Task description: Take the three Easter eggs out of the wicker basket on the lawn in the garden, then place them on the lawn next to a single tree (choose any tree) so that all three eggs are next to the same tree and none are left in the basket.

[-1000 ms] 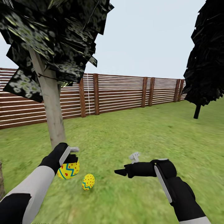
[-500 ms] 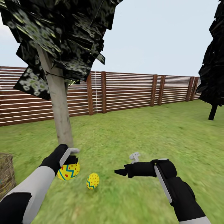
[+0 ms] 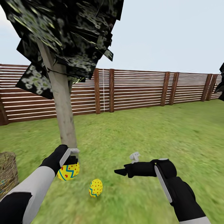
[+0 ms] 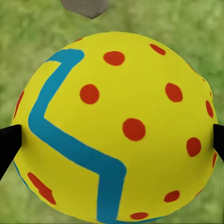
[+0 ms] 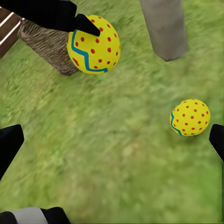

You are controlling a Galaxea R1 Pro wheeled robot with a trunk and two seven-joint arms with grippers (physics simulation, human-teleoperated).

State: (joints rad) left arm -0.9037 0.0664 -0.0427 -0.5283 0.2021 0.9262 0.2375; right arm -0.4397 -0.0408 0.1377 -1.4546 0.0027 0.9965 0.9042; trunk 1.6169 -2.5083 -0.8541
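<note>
Fingers of the left gripper (image 3: 71, 160) are clamped on a yellow held egg (image 3: 68, 171), carried well above the lawn (image 3: 149, 130) with its long axis tilted, beside the foot of the pale tree trunk (image 3: 63, 105). In the left wrist view this egg (image 4: 114, 126) sits between two black fingertips (image 4: 7, 144), its blue zigzag running lengthwise. A second egg (image 3: 95, 188) lies on the grass near the trunk, leaning slightly. The right gripper (image 3: 127, 166) hangs spread and empty over bare grass, well apart from both eggs. Its wrist view adds the wicker basket (image 5: 49, 44) behind the held egg; in the head view the basket (image 3: 7, 172) sits at the edge. Open grass runs to the slatted fence (image 3: 140, 90).
</note>
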